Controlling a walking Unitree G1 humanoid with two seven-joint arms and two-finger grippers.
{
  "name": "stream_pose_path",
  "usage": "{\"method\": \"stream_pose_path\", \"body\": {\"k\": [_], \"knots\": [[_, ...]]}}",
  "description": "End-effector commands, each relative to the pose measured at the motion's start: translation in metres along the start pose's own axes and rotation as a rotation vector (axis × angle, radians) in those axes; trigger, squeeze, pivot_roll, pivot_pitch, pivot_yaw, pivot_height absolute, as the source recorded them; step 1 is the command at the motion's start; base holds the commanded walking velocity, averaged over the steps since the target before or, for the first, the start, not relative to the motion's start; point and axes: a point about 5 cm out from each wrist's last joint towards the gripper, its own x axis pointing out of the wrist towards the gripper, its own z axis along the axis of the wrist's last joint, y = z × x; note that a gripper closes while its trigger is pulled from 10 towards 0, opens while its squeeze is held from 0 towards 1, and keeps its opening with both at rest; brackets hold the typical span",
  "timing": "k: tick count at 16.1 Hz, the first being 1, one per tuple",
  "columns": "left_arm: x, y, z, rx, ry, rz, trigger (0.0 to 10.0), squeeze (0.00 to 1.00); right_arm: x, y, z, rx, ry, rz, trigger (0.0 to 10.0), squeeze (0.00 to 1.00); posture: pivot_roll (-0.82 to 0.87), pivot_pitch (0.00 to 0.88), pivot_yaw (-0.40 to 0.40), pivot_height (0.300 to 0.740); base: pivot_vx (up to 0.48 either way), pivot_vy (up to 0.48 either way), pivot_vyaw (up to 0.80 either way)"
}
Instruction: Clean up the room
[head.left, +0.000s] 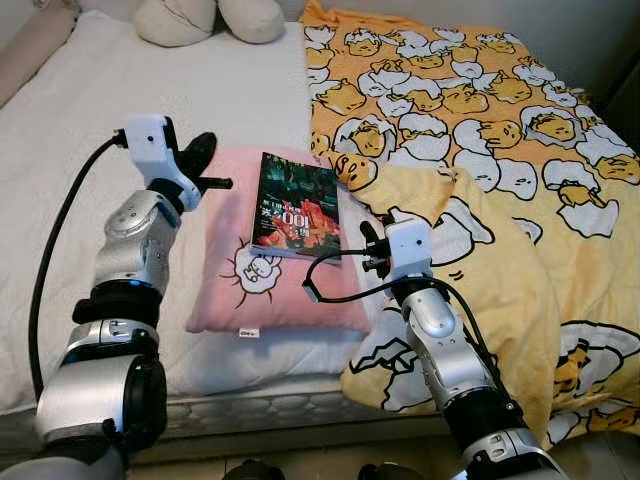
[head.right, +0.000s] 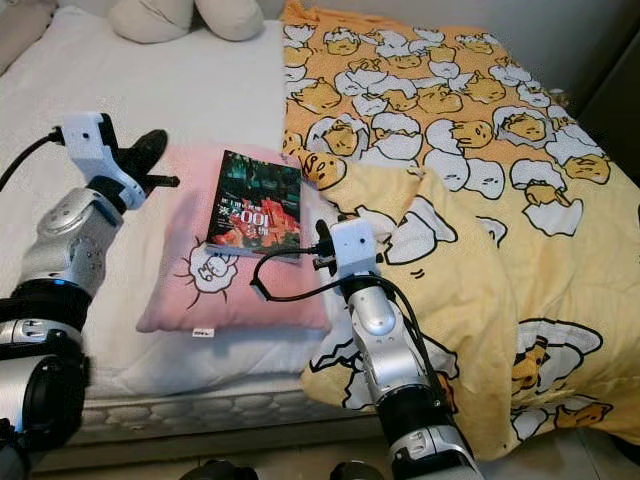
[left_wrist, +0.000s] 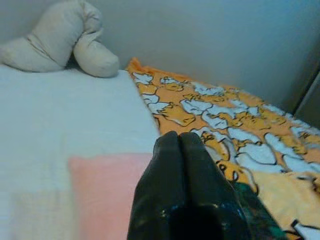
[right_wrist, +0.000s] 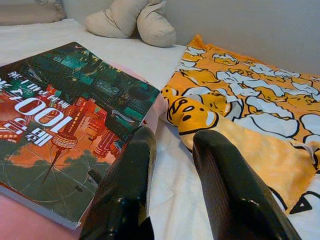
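Atop the pink pillow (head.left: 245, 290) the book (head.left: 296, 205) lay lengthwise up the bed, just left of the open right gripper (right_wrist: 172, 145), nearer than the closed left gripper (head.left: 200, 160).

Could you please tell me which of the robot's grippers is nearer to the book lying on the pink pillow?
The right gripper, open, sits just beside the book at its near corner. The left gripper, shut, hovers farther off, over the pink pillow's far left corner.

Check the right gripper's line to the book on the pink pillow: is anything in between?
Nothing visible is. The right gripper, fingers open, sits just off the near right corner of the book, with only the pink pillow's edge and a strip of white sheet between them. The yellow blanket lies off to the right, and the left gripper hovers shut over the pink pillow.
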Motion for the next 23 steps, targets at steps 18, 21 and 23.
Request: {"method": "stream_pose_path", "body": {"k": [18, 21, 23], "knots": [[-0.001, -0.052, -0.054, 0.093, 0.119, -0.076, 10.0, 1.00, -0.010, -0.025, -0.006, -0.039, -0.013, -0.120, 10.0, 0.00, -0.10, 0.022, 0.010, 0.740, 0.000, 0.000, 0.00], [-0.001, -0.056, -0.051, 0.133, 0.093, -0.101, 10.0, 1.00, -0.002, -0.022, 0.001, -0.036, -0.026, -0.102, 10.0, 0.00, -0.09, 0.021, 0.007, 0.740, 0.000, 0.000, 0.00], [0.000, -0.058, -0.054, 0.151, 0.118, -0.119, 10.0, 1.00, 0.000, -0.026, 0.003, -0.042, -0.034, -0.116, 10.0, 0.00, -0.09, 0.021, 0.007, 0.740, 0.000, 0.000, 0.00]]}}
